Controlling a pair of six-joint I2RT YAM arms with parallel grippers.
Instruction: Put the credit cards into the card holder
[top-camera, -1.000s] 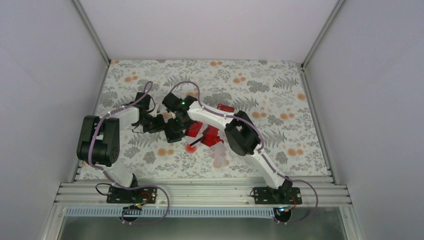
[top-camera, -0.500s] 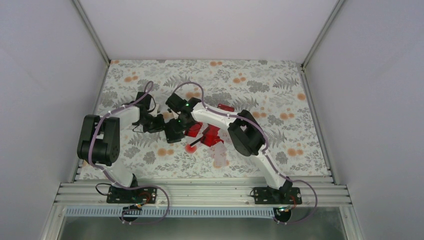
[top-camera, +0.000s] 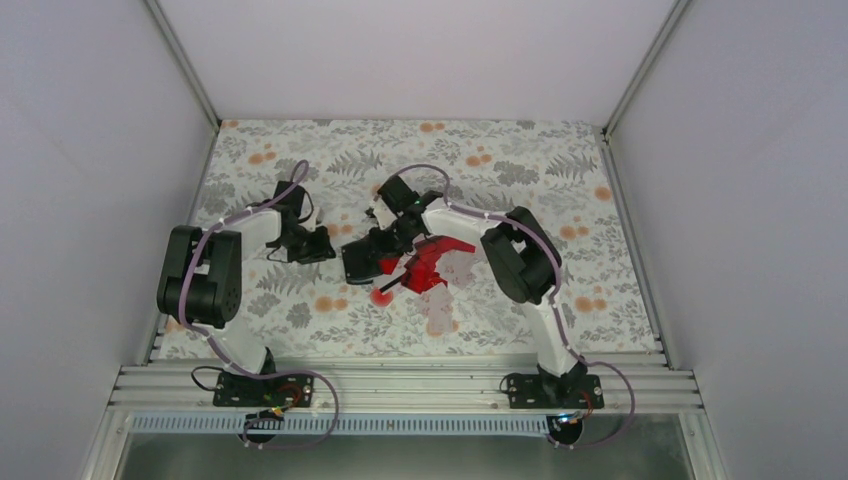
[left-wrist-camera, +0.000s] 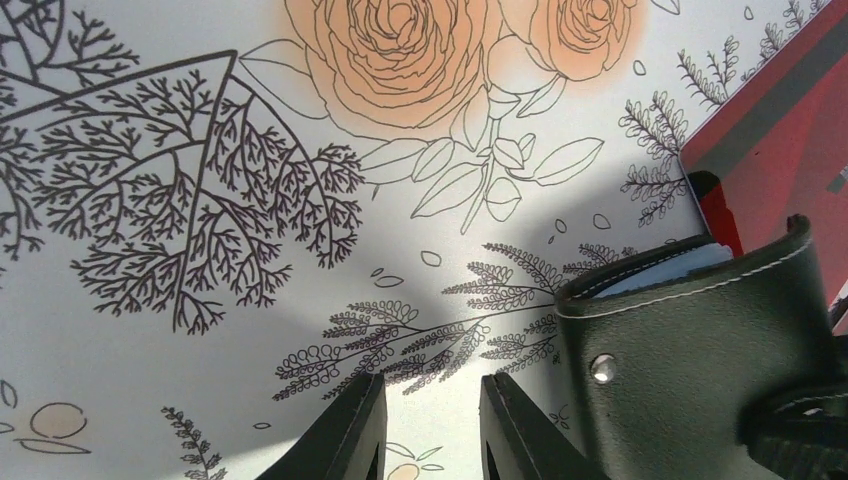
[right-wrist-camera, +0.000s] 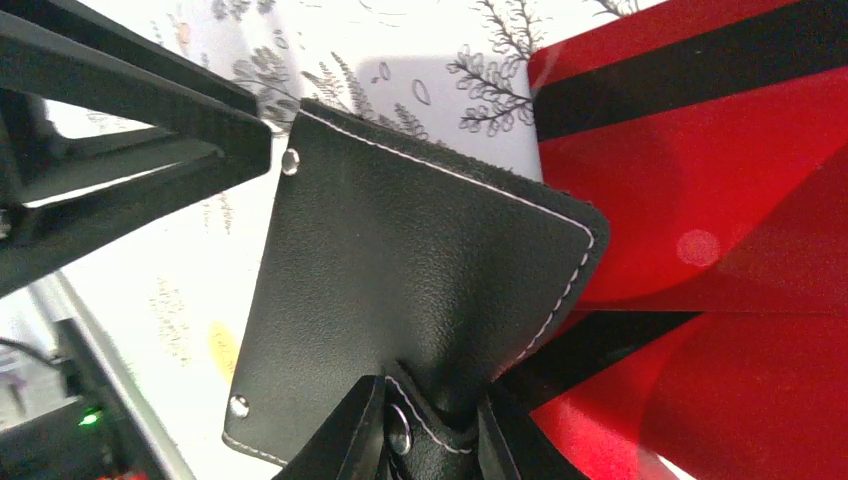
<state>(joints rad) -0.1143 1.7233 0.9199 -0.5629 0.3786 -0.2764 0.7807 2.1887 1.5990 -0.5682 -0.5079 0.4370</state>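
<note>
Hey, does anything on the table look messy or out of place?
Yes. The flat red rectangular credit cards lie in a loose overlapping heap, fanned at different angles. The black stitched leather card holder, pinched at one edge by the right gripper, sits skewed beside them.

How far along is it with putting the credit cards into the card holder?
Done: one light-blue card shows inside the card holder. In hand: the right hand pinches the holder's edge, the left hand open and empty beside it. Left: the red credit cards lie loose on the table, yet to go in.
</note>
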